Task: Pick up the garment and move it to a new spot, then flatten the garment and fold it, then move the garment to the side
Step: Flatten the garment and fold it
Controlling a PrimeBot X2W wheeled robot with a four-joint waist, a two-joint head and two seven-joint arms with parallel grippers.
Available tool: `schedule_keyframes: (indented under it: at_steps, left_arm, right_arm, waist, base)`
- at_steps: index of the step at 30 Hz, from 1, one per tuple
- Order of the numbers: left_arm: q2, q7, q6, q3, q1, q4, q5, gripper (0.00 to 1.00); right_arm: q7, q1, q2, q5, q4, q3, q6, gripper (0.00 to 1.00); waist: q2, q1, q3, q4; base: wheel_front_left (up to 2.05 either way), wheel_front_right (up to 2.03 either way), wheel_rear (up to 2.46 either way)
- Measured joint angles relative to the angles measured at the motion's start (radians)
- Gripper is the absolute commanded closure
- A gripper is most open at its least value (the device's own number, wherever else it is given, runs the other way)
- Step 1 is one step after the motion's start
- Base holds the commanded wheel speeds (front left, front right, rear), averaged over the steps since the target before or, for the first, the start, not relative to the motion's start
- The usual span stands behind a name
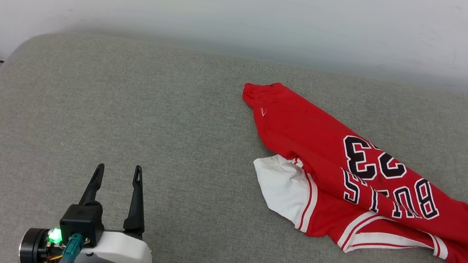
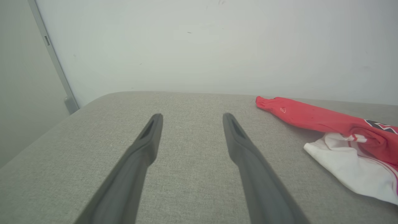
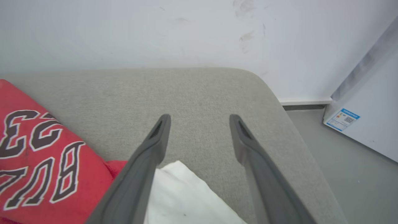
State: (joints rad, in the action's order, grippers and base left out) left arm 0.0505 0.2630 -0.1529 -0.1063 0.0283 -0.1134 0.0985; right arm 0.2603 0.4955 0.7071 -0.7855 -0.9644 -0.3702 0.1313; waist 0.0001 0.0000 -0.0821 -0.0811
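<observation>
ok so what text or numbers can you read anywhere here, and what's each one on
"23": black with a white outline, on the red shirt, upside down in the head view.
"BUL", then a crease, then what looks like "S": same shirt, beside the number.
Small white mark near the shirt's far end: too small to read.
Blue-edged sticker on the white cabinet: print too small to read.
</observation>
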Motion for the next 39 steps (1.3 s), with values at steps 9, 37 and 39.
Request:
schedule_keyframes:
  at_steps: [9, 37, 39]
  left_arm:
    - [0.000, 0.000, -0.001, -0.002, -0.009, 0.009, -0.008, 0.00]
    - [0.000, 0.000, -0.007, -0.038, 0.042, 0.021, -0.016, 0.00]
    - [0.000, 0.000, -0.010, -0.047, 0.054, 0.019, -0.013, 0.00]
  right_arm:
    - [0.003, -0.009, -0.093, 0.292, 0.484, 0.198, 0.000, 0.00]
    - [-0.632, 0.288, -0.005, 0.141, 0.974, -0.772, 0.000, 0.00]
    - [-0.650, 0.327, -0.016, 0.131, 0.935, -0.822, 0.000, 0.00]
  waist:
    - [0.0000, 0.0000, 0.008, -0.010]
    - [0.0000, 0.0000, -0.100, -0.061]
    - [0.0000, 0.0000, -0.118, -0.066]
  base:
    - [0.00, 0.00, 0.00]
    - [0.00, 0.00, 0.00]
    - [0.00, 0.00, 0.00]
